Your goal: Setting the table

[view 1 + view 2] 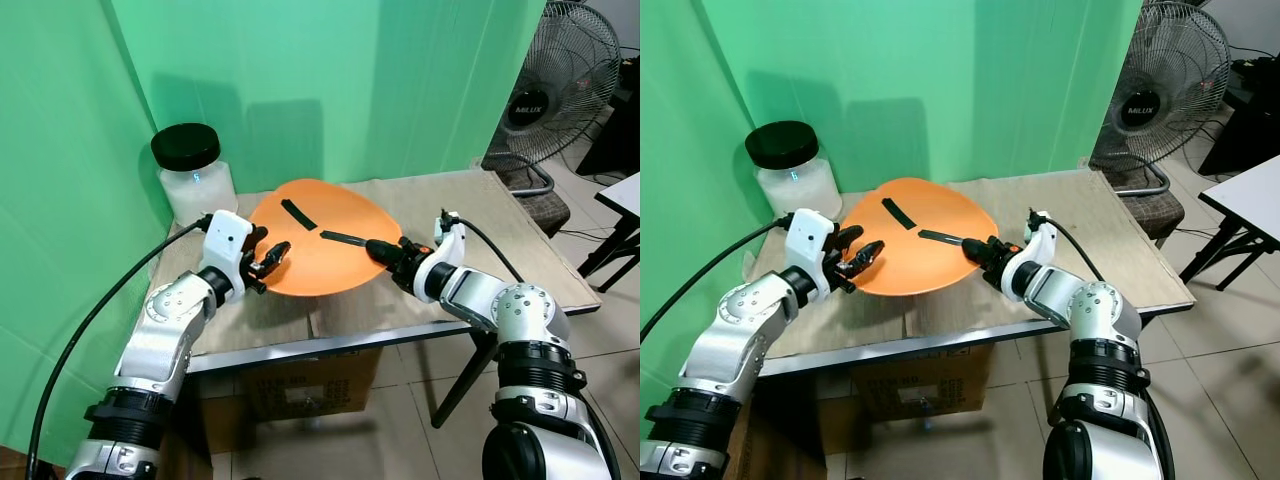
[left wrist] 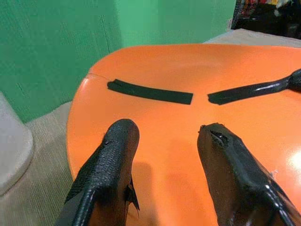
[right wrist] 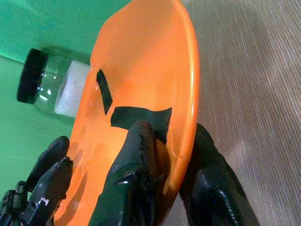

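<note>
- The orange plate (image 1: 318,240) sits over the middle of the table (image 1: 520,250), tilted, with its far edge higher than its near edge; how much of its underside touches the table cannot be made out.
- The right gripper (image 3: 176,174) is clamped on the plate's right rim: one black finger lies on the upper face, the other goes under the rim, and the orange edge runs between them.
- In the right wrist view the lower finger's tip is hidden behind the plate, and both fingers are cut off by the edge of the picture.
- The left gripper (image 1: 268,262) is at the plate's near left edge, its fingers spread moderately apart with nothing between them.
- In the left wrist view both fingertips (image 2: 117,141) lie low over the orange surface; whether they touch it is unclear, and their bases are cut off.
- Two strips of black tape (image 2: 149,91) lie on the plate's upper face, one toward the far left. The other, toward the right, partly runs under the right gripper's upper finger.
- A clear jar (image 1: 195,175) with a black lid and white contents stands at the far left corner of the table, just beside the plate; what the contents are is hard to tell.
- A standing fan (image 1: 560,70) is far right, beyond the table, partly cut off by the edge of the view.
- A cardboard box (image 1: 310,385) sits under the table, mostly hidden by the tabletop.
</note>
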Controlling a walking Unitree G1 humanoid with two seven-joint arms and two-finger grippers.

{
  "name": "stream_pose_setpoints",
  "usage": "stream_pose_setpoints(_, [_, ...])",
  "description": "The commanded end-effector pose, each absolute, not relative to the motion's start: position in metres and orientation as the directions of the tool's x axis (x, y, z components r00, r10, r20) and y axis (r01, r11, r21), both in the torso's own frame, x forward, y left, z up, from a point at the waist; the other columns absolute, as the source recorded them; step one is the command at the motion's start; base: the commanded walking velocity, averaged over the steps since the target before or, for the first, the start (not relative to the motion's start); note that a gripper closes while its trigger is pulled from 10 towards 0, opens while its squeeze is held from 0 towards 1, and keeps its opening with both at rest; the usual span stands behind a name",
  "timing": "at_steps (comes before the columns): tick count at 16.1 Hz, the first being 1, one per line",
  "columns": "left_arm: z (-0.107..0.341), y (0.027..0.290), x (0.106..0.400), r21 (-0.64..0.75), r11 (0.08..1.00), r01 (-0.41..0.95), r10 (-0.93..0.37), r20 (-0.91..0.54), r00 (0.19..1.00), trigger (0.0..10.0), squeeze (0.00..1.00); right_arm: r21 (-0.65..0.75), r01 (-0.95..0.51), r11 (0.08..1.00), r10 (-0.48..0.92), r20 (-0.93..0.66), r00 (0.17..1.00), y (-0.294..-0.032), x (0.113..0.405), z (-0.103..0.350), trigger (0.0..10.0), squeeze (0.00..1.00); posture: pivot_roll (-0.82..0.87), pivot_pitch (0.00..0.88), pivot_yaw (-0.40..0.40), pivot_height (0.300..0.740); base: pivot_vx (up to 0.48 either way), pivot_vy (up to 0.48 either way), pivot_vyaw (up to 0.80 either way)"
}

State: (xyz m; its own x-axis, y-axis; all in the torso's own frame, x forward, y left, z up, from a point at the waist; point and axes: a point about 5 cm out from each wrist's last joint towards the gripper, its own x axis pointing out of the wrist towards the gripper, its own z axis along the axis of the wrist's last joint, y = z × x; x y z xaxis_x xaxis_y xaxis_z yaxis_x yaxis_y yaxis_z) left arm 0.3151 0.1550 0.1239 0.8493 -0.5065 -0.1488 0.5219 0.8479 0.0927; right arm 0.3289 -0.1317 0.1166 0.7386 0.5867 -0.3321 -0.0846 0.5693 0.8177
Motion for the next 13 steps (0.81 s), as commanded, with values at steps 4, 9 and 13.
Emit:
stream_pose_setpoints(4, [0.156,0.166,0.319,0.076,0.867,0.493,-0.492,-0.029,0.870,10.0,0.00,0.840,-0.118,0.530,0.593,-0.268,0.759,-0.132,0.328,0.127,0.0,0.00,-0.09,0.000,0.033,0.740,0.000,0.000,0.00])
stream_pose_setpoints(9, [0.188,0.186,0.303,0.088,0.895,0.436,-0.442,0.062,0.895,10.0,0.00,0.855,-0.187,0.484,0.582,-0.155,0.798,-0.137,0.328,0.150,0.0,0.00,-0.09,0.000,0.045,0.740,0.000,0.000,0.00])
stream_pose_setpoints(13, [0.203,0.194,0.282,0.117,0.910,0.398,-0.408,0.080,0.910,10.0,0.00,0.816,-0.265,0.514,0.541,-0.069,0.838,-0.147,0.315,0.168,0.0,0.00,-0.08,0.000,0.055,0.740,0.000,0.000,0.00])
